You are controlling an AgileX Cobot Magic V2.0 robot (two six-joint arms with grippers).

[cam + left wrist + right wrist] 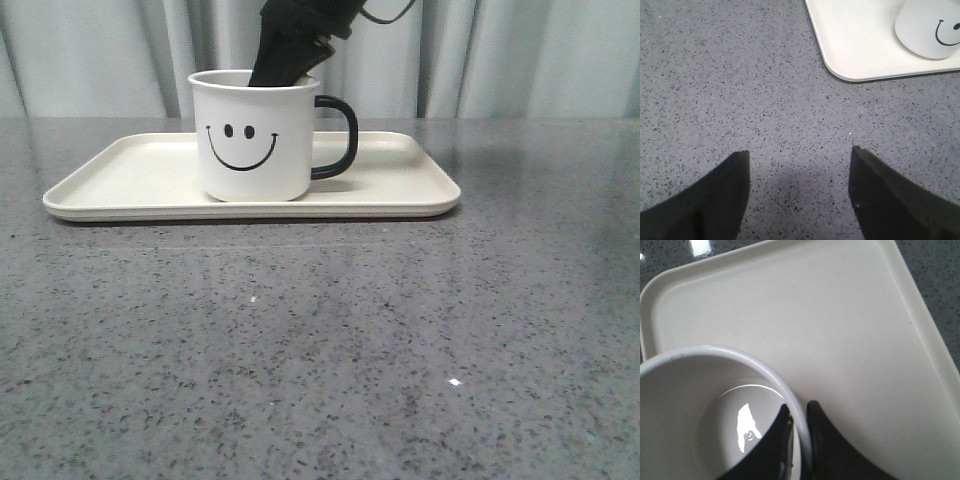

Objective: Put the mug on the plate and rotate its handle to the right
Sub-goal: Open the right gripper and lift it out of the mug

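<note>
Mug: The white mug (253, 135), a black smiley face printed on the side toward the front camera, stands upright on the plate (130, 185), left of the plate's middle in the front view.
Handle: The black loop handle (340, 138) points to the right in the front view, clear of the plate's rim.
Plate: The cream-white rectangular plate lies flat on the table (320, 340), near its far edge, with pale curtains (540, 55) hanging behind it.
Right gripper: The right gripper (800, 412) reaches down from above into the top of the mug at its far side. In the right wrist view its two black fingers (827, 440) are pinched on the mug's rim, one inside the cup and one outside, with only the thin white wall between them.
Left gripper: The left gripper (800, 155) hangs over bare grey speckled table, its two dark fingers (715, 195) spread wide with nothing between them. A corner of the plate and part of the mug's smiley side show at the edge of its wrist view, well apart from the fingers. This gripper does not appear in the front view.
Table: Grey speckled stone, with small bright glints of light on its surface.
</note>
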